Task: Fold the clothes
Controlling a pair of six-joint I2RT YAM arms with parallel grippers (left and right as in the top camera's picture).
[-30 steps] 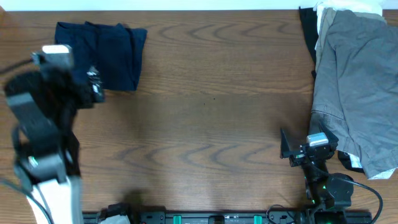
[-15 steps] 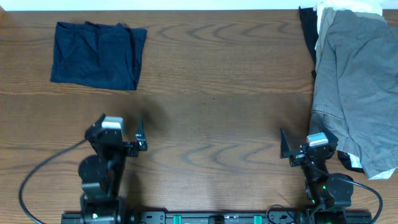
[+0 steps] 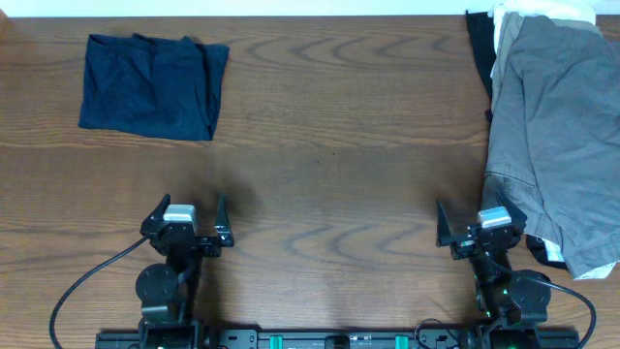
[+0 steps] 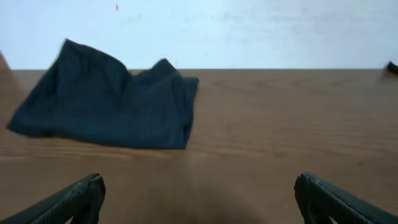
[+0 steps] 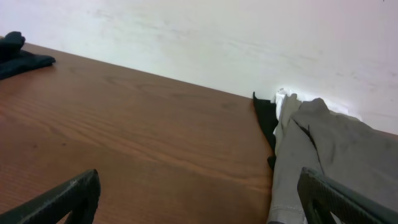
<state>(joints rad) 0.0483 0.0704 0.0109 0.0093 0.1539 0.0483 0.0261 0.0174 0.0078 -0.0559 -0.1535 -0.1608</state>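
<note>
The dark navy-blue shorts (image 3: 150,85) lie folded into a compact block at the far left of the table; they also show in the left wrist view (image 4: 106,106) and as a sliver in the right wrist view (image 5: 18,56). My left gripper (image 3: 186,221) is open and empty near the front edge, well in front of the shorts; its fingers show wide apart in the left wrist view (image 4: 199,199). My right gripper (image 3: 481,223) is open and empty at the front right, its fingers apart in the right wrist view (image 5: 199,199), beside the grey garment.
A light grey garment (image 3: 557,126) lies in a heap at the right edge, over black (image 3: 479,48) and white (image 3: 542,12) cloth pieces; it also shows in the right wrist view (image 5: 336,155). A pale wall stands behind the table.
My left arm has drawn back from the shorts at the far left to the front edge, open and empty. The shorts stay folded. The right arm has not moved.
</note>
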